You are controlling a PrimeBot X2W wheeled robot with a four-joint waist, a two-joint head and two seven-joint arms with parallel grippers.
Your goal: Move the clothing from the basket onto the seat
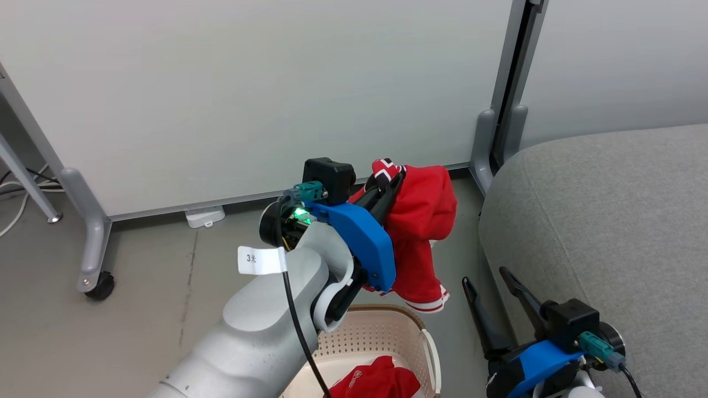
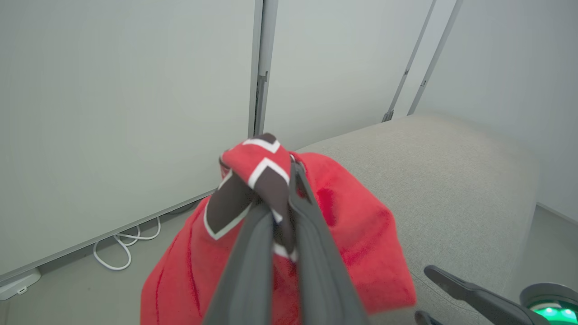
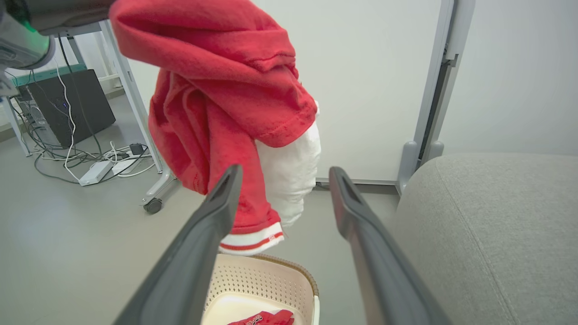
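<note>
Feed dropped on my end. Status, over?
Left gripper: jaws shut on numbered garment, above basket. Right gripper: jaws open, beside seat. Second garment in basket. No obstacle seen.

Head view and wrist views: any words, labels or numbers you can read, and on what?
"3", then a blurred mark: white tag on the left forearm's cable.
White lettering on the loose red garment in the basket: too small to read.
Black white-edged marking on the held red garment in the left hand: folded, unreadable.
</note>
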